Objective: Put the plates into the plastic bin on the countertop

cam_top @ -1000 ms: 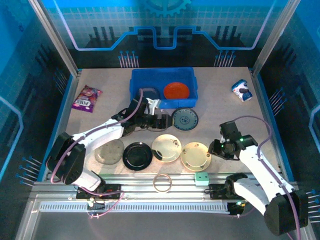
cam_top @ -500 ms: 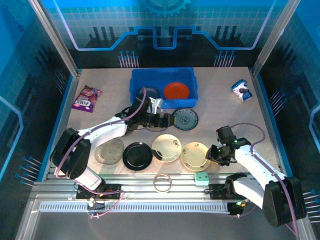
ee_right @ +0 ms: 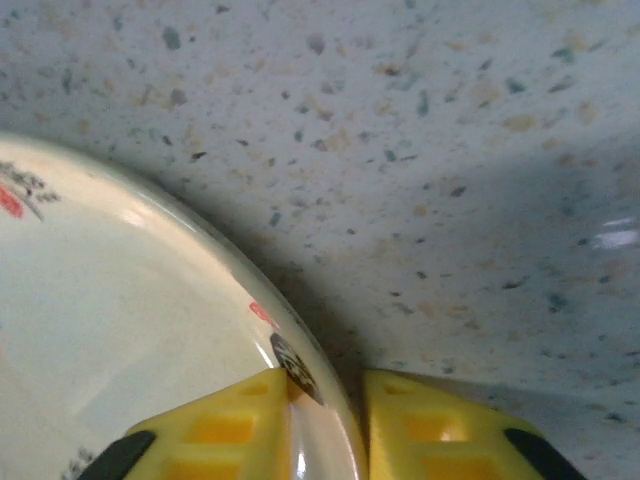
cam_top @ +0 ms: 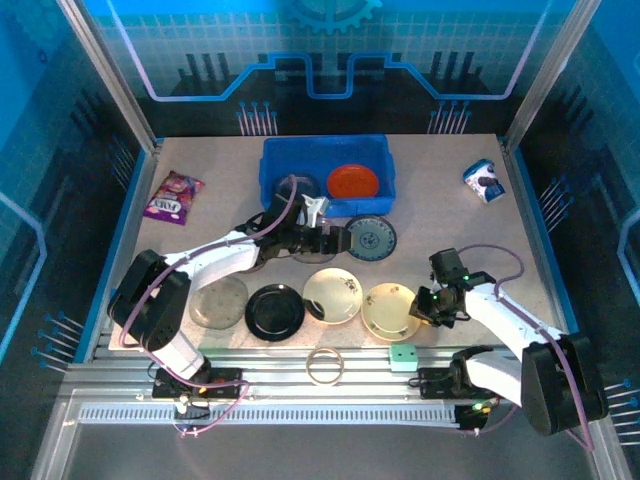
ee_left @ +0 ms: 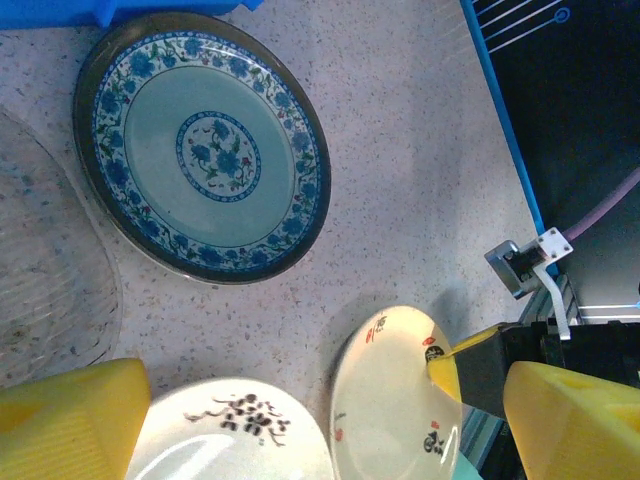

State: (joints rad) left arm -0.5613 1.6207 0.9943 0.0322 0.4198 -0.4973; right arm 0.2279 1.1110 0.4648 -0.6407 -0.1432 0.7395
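Top external view gives us the right gripper [cam_top: 424, 308] low at the near right of the countertop [cam_top: 450, 230], and from the right wrist we see its yellow fingers [ee_right: 215, 420] closing on the rim of the rightmost cream plate [ee_right: 120, 320], one inside and one outside. We find the left gripper [cam_top: 335, 240] spread wide, holding nothing, just beside the blue patterned plate [cam_top: 369, 238], which lies before the plastic bin [cam_top: 272, 165]; an orange plate [cam_top: 353, 181] lies inside it.

Eight plates [cam_top: 333, 295], one bin [cam_top: 272, 162]
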